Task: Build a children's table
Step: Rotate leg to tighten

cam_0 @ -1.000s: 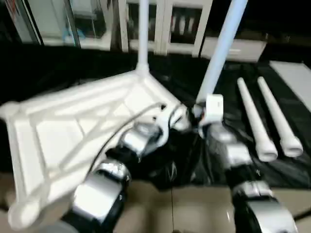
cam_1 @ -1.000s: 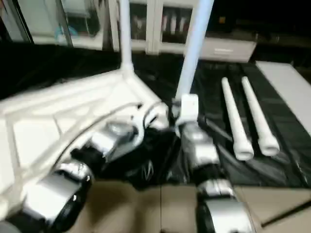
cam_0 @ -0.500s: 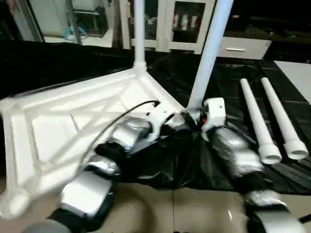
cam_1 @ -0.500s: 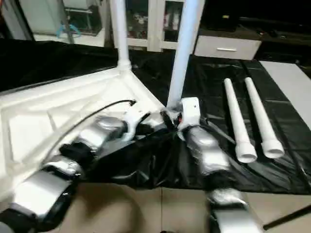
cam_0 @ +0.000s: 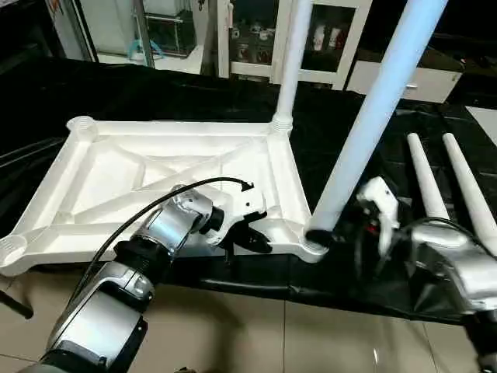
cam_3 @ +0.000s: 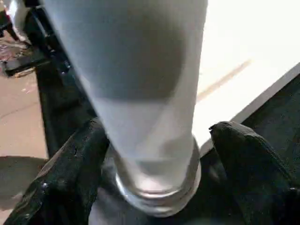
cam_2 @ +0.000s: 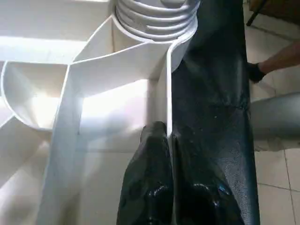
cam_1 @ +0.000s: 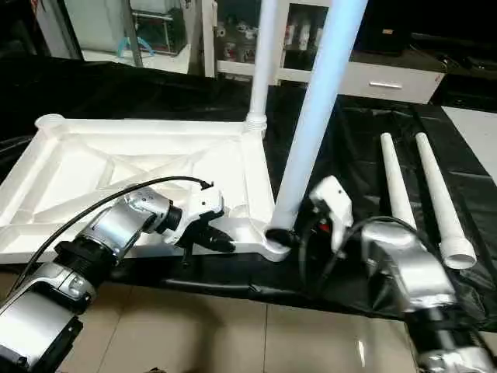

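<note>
1. We see a work surface (cam_0: 155, 93) under a crinkled black cover, a pale tiled floor (cam_0: 256, 334) at the lower edge of the frame, and glass-door cabinets (cam_0: 256, 31) at the top.
2. The white plastic tabletop (cam_0: 116, 183) lies upside down in the left and centre of the frame, with its ribs and round corner sockets facing up.
3. Two smooth tapered legs stand in sockets: the far leg (cam_0: 291, 54) at top centre, the near leg (cam_0: 365, 132) right of centre.
4. Two loose legs (cam_0: 446, 183) lie side by side at the right edge, well apart from the tabletop.
5. Our left gripper (cam_2: 168, 154) is clenched on the thin near rim of the tabletop, just beside the near leg's ribbed socket.
6. Our right gripper (cam_3: 154, 154) has its jaws standing wide on either side of the near leg's base; the black fingers (cam_3: 70, 173) look slightly apart from the tube, not grasping it.
</note>
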{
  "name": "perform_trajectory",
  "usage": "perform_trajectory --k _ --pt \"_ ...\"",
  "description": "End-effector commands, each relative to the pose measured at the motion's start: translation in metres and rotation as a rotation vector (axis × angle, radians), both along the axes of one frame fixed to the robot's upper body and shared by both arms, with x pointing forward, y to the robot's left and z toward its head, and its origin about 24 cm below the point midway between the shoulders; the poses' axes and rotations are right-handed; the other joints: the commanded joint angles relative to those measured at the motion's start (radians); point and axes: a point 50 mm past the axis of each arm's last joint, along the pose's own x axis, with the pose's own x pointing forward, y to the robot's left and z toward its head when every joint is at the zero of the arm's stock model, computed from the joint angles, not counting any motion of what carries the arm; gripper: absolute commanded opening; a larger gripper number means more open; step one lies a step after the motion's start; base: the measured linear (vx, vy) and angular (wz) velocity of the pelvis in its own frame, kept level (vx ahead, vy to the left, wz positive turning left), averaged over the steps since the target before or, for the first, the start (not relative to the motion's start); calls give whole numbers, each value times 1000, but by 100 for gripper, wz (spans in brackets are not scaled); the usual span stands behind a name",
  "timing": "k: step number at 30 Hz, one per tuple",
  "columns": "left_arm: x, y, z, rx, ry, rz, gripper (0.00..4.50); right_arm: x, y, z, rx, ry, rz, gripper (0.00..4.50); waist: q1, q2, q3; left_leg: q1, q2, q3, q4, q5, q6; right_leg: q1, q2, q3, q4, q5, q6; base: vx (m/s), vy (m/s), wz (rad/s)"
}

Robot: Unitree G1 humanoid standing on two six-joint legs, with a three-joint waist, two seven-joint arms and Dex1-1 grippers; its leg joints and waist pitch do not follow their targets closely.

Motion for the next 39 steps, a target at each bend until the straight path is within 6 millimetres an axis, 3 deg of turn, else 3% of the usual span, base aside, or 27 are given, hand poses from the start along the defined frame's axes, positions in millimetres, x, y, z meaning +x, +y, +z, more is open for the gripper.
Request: perform_trajectory --k 1,4,8,11,18,29,31,33,36,37,38,39 --pt "-1 -12 9 -12 -15 -76 0 -1 6 0 -24 0 37 376 -5 -2 -64 2 50 -11 -78 -171 65 68 -68 51 -74 -378 -163 0 0 0" --pt "-2 -12 9 -11 -15 -79 0 0 8 -3 -51 4 39 376 -4 -3 -65 3 50 -11 -78 -163 57 68 -70 52 -74 -383 -157 0 0 0" --pt "-3 -10 9 -7 -11 -80 0 2 9 -6 -76 10 39 376 -4 -3 -68 2 51 -11 -77 -134 61 69 -69 54 -64 -306 -183 0 0 0" --pt "-3 -8 8 -2 -11 -75 0 4 8 -6 -81 4 30 350 -4 -3 -69 0 50 -10 -76 -122 69 72 -70 54 -60 -281 -195 0 0 0" --pt "-4 -6 6 9 0 -74 0 4 5 -11 -118 7 26 285 -4 -2 -67 2 50 -10 -76 -138 64 72 -69 53 -64 -315 -183 0 0 0" --pt "-4 -6 6 11 10 -74 0 3 12 -11 -47 13 26 275 -7 -1 -67 1 50 -11 -77 -139 63 73 -69 53 -64 -311 -187 0 0 0" --pt "-3 -7 6 1 6 -56 0 6 15 -13 -25 -12 -15 275 -8 0 -68 0 51 -11 -77 -135 61 72 -70 54 -63 -301 -191 0 0 0" --pt "3 -15 5 -24 -39 38 0 16 22 -20 22 -51 -184 274 -14 0 -68 0 51 -12 -78 -145 50 71 -70 52 -63 -308 -192 0 0 0" --pt "11 -24 4 -48 -84 164 0 25 29 -28 61 -61 -347 274 -24 -2 -68 -1 45 -13 -78 -167 27 71 -70 48 -72 -374 -163 0 0 0" --pt "19 -35 3 -76 -104 321 0 35 39 -35 113 -52 -524 274 -29 2 -67 0 45 -11 -77 -179 25 65 -70 50 -73 -384 -164 0 0 0" --pt "19 -35 3 -76 -104 321 0 35 39 -35 113 -52 -524 274 -34 1 -67 2 45 -14 -78 -188 11 64 -69 47 -76 -402 -163 0 0 0" --pt "23 -43 3 -88 -120 407 0 41 45 -41 134 -29 -644 274 -36 -1 -69 -1 43 -16 -78 -181 9 68 -70 46 -76 -401 -158 0 0 0"
